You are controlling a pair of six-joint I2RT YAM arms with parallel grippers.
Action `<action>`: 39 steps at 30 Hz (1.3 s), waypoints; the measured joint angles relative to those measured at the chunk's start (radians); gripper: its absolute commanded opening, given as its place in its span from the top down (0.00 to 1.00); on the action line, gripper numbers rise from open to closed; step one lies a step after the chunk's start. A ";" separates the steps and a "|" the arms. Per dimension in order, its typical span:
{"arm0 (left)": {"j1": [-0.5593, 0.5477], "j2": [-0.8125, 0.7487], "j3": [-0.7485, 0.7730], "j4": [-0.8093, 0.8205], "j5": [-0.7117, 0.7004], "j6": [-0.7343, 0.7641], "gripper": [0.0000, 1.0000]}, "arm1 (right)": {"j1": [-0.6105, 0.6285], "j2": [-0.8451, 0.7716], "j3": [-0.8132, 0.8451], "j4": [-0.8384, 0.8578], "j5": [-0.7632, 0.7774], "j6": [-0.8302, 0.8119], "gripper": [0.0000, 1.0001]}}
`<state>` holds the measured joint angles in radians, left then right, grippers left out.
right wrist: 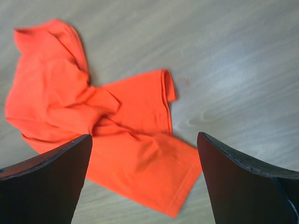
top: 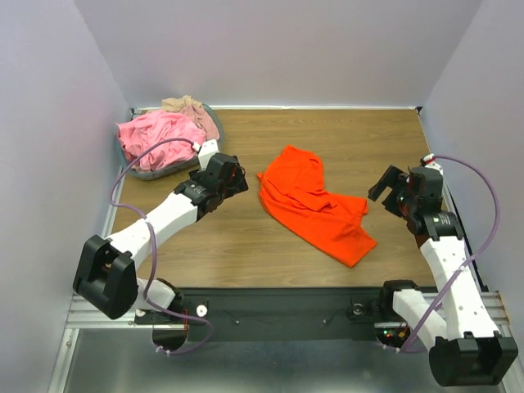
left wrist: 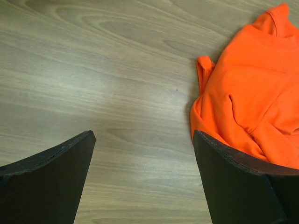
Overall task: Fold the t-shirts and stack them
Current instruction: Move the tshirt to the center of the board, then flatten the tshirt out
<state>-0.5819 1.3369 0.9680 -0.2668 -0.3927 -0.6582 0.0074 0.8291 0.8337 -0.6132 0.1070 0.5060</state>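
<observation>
Shirt (top: 315, 205), orange and crumpled, lies mid-bench with its long axis running from far-left to near-right. It is between the left claw (top: 236, 173) and the right claw (top: 389, 190), about equally near to both.

Left wrist view: the claw is wide open and empty, with the shirt (left wrist: 252, 102) at its right.

Right wrist view: the claw is wide open and empty, with the shirt (right wrist: 117, 135) ahead and to the left.

The top view looks down from the near edge over the whole counter (top: 246, 246). Both wrist views look down closely from opposite sides, sharing the orange t-shirt (top: 315, 209).
</observation>
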 measured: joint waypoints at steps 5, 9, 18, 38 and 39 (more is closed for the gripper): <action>-0.001 0.013 -0.001 0.051 0.050 0.012 0.01 | 0.000 0.065 -0.072 -0.014 -0.025 0.036 0.00; -0.006 0.151 0.129 0.117 0.120 0.100 0.02 | 0.000 0.115 -0.141 -0.014 -0.045 0.091 0.00; -0.044 0.806 0.938 0.154 0.259 0.323 0.01 | 0.000 0.175 -0.269 -0.020 -0.066 0.191 0.04; -0.051 1.233 1.283 0.032 0.229 0.400 0.62 | 0.000 0.239 -0.294 0.045 -0.087 0.179 0.07; -0.052 1.233 1.283 0.034 0.235 0.400 0.73 | 0.000 0.239 -0.294 0.045 -0.087 0.179 0.07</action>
<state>-0.6338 2.5702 2.2505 -0.2329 -0.1581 -0.2584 0.0074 1.0683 0.5392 -0.5678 0.0200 0.6853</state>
